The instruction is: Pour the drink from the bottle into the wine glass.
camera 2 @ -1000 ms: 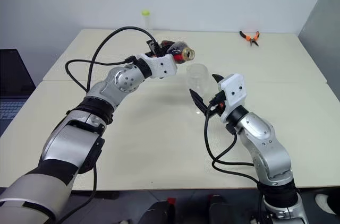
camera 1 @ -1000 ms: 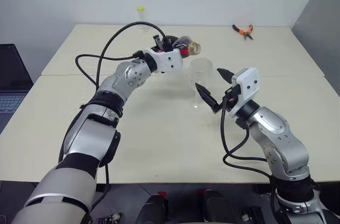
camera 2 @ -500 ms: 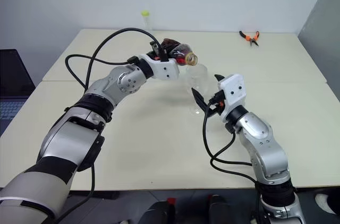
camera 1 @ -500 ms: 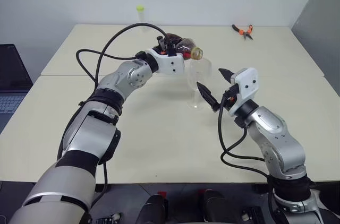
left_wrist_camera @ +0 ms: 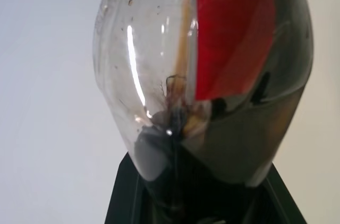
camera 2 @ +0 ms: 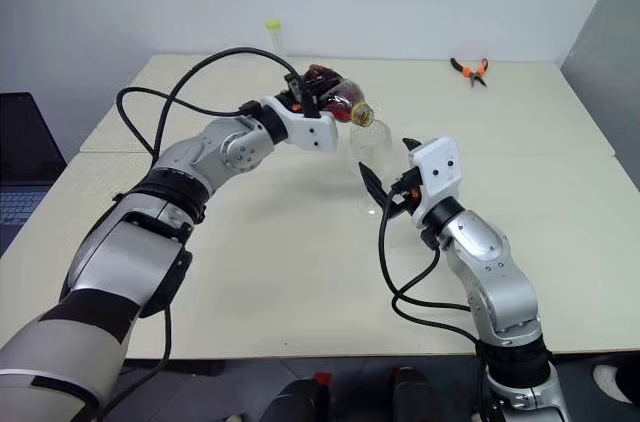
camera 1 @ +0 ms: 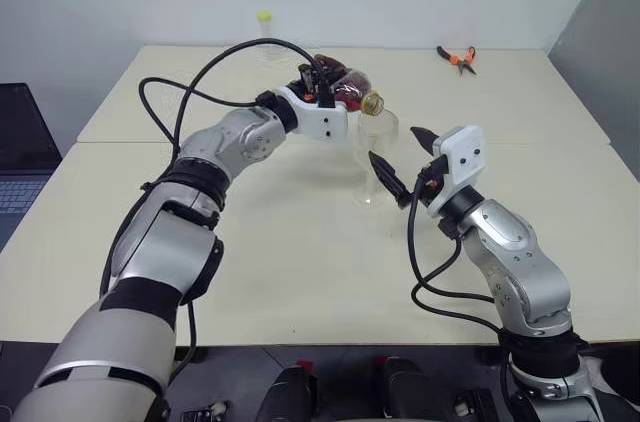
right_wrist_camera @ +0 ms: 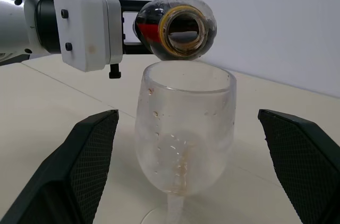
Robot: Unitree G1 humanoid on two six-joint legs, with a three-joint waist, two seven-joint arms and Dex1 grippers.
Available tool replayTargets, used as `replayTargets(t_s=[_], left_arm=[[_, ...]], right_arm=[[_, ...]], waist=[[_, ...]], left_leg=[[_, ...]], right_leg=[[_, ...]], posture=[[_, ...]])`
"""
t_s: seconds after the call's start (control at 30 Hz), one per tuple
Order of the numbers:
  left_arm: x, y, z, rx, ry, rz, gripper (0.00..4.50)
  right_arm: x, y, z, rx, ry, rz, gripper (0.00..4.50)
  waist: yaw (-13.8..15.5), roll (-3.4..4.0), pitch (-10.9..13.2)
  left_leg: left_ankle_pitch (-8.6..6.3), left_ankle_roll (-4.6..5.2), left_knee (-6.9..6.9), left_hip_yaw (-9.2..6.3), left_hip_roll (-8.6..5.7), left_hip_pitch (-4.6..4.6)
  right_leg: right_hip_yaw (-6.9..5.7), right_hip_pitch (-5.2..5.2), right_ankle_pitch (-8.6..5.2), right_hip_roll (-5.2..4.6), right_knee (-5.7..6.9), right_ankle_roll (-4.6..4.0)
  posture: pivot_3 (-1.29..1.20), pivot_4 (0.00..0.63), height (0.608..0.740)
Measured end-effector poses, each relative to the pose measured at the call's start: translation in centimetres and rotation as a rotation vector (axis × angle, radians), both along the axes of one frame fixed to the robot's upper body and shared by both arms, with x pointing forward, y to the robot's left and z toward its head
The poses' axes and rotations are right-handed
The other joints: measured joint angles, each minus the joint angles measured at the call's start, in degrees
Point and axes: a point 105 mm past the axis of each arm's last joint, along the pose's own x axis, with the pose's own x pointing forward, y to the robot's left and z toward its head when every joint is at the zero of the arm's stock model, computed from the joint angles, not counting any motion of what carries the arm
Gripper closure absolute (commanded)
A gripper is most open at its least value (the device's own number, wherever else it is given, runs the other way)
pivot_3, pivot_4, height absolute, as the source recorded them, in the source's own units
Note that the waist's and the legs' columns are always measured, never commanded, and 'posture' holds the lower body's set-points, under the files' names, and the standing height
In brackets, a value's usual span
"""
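Bottle (camera 1: 345,90) clamped in left jaws, tipped over wine glass (camera 1: 374,157).

Bright, even light; soft shadows; the close bottle (left_wrist_camera: 202,75) shows glare.

The small clear plastic bottle (left_wrist_camera: 212,75) runs past the left wrist view's top edge, its base hidden between black fingers (left_wrist_camera: 127,197)
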Motion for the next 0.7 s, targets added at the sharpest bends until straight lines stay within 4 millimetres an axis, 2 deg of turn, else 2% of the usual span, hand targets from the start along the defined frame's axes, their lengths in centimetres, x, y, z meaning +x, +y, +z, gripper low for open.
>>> replayTargets(t_s=[0.33, 0.7], left_arm=[[0.27, 0.56, -0.53, 0.023, 0.002, 0.024, 3.76], [0.24, 0.33, 0.02, 0.032, -0.025, 0.019, 3.76]], right_arm=[[-0.14, 0.58, -0.28, -0.005, 0.012, 0.021, 0.0], [-0.04, 0.56, -0.48, -0.01, 0.023, 0.011, 0.0]], waist=[[0.0, 0.0, 0.0], [0.0, 0.0, 0.0]], left_leg=[[0.0, 0.0, 0.01, 0.01, -0.01, 0.0], [0.0, 0.0, 0.01, 0.0, -0.02, -0.01]], right_leg=[[0.0, -0.01, 0.0, 0.0, 0.0, 0.0], [0.0, -0.01, 0.0, 0.0, 0.01, 0.0]], posture=[[0.0, 0.15, 0.74], [0.0, 0.15, 0.74]])
